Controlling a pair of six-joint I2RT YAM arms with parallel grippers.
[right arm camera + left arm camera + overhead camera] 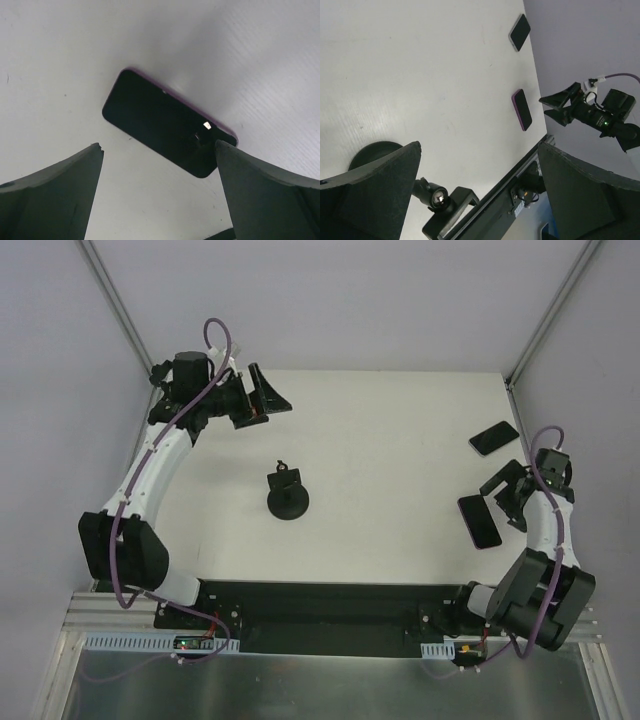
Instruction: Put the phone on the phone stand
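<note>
Right fingers [55, 195]: spread wide, holding nothing. Left fingers [375, 190]: likewise wide and empty, up at the table's [400, 440] far left corner. No step of the task done yet. Phone [167, 122]: flat on the table, screen up, under the gap between the right fingers, no contact evident. Phone stand [287, 495]: mid-table, bare, well apart from the phone. Left to do: grasp, lift, carry across, seat on the stand.
</note>
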